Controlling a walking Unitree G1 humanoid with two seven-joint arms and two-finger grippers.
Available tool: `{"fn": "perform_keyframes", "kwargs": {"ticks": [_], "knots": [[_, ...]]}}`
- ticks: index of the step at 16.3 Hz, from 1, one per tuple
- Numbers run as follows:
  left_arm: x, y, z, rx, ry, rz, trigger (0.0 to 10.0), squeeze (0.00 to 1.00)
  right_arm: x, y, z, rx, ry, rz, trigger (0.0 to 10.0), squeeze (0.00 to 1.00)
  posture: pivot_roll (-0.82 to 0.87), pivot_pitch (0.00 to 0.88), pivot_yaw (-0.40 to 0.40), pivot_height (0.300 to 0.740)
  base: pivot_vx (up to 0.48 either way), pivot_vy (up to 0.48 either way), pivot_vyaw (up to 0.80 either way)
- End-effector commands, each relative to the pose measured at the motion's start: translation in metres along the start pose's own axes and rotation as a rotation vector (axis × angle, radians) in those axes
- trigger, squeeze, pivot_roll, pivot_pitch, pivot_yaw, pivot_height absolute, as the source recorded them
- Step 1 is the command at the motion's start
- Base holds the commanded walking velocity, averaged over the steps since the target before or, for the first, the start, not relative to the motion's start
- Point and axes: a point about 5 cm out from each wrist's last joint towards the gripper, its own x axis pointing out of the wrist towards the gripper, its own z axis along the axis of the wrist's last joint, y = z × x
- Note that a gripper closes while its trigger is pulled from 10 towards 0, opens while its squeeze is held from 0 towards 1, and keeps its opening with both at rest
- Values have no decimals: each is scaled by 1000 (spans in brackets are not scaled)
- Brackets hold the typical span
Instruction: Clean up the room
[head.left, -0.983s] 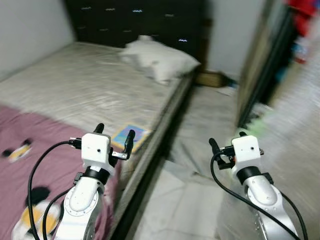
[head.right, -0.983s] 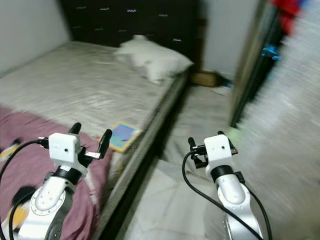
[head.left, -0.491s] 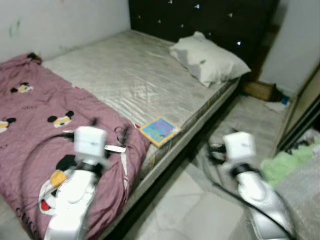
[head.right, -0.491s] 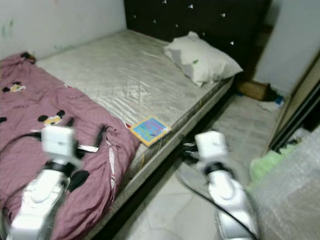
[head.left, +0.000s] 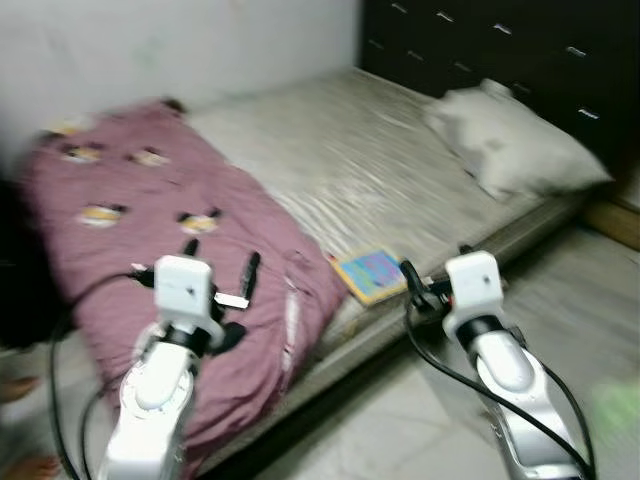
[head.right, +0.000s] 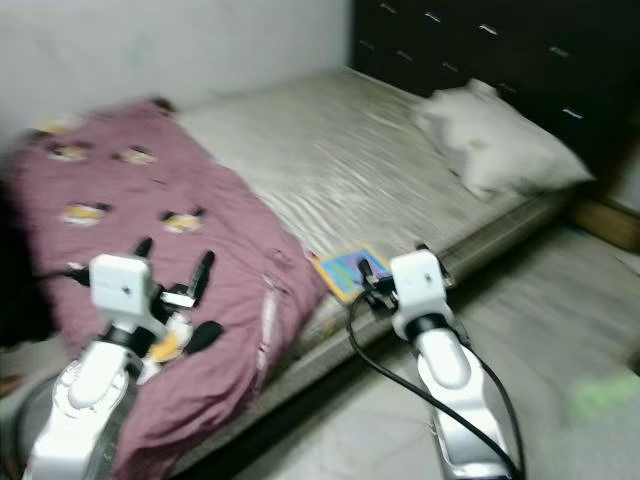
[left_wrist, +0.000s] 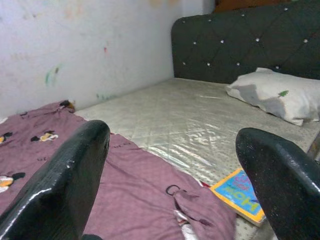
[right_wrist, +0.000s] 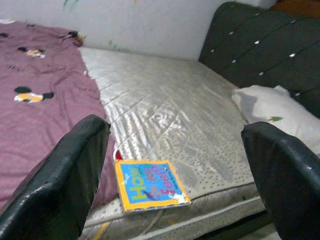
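Camera panned left — maroon blanket (head.left: 190, 250) now filling left half. Left gripper (head.left: 220, 268) and right gripper (right_wrist: 175, 165) both spread, empty — book (right_wrist: 150, 186) at mattress (head.right: 330, 160) edge.

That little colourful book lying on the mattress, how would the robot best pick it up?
Probably by the edge nearest the mattress side. The book lies flat and thin near the mattress border, beside the purple blanket, so there is little to pinch from above. The right gripper, open and facing it, could come in low from the floor side and clamp that near edge.
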Motion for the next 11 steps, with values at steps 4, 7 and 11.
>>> {"fn": "perform_keyframes", "kwargs": {"ticks": [4,7,11], "knots": [[7,1,4,13,-24,-9,10000,0,7,0,7,-4,-36,-13,10000,0,-108,0,3,740,0,0,800],[9,1,5,13,-30,-10,10000,0,10,1,11,-3,-54,-22,10000,0,-110,0,8,740,0,0,800],[10,-2,0,-1,-18,-11,10000,0,19,5,15,5,-85,-27,10000,0,-120,0,35,740,0,0,800]]}}
